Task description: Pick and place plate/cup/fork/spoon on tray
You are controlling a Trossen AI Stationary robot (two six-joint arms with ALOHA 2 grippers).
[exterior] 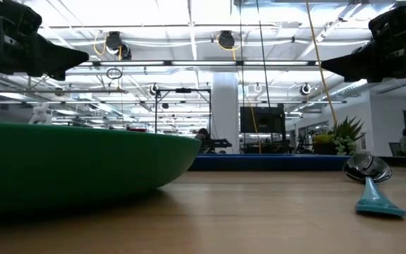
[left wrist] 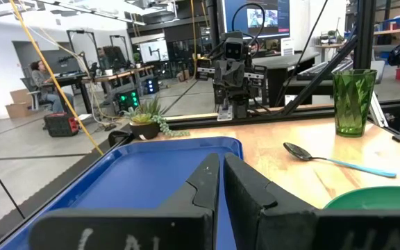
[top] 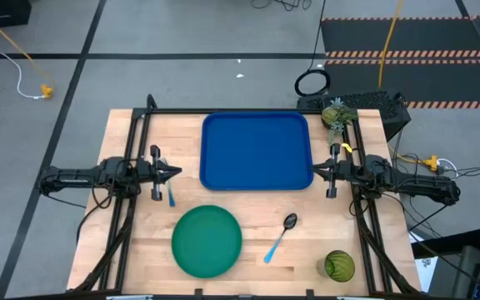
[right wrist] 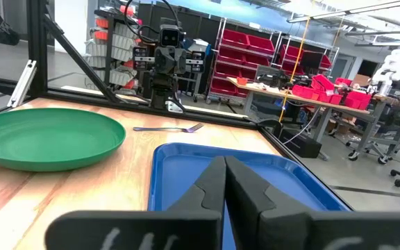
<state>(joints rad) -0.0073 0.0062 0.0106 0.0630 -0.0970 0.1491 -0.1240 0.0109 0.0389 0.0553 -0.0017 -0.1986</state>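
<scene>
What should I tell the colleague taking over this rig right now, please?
Left gripper: shut, empty, waiting left of the tray.
Right gripper: shut, empty, at the tray's right edge.
Tray holds nothing.
Plate lies in front of the tray; spoon right of the plate; cup upright at the front right; fork beneath the left gripper.
Done: nothing. Left: all four items onto the tray.

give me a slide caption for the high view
Empty blue tray between two idle arms; green plate, spoon, cup and fork wait on the table.
</scene>
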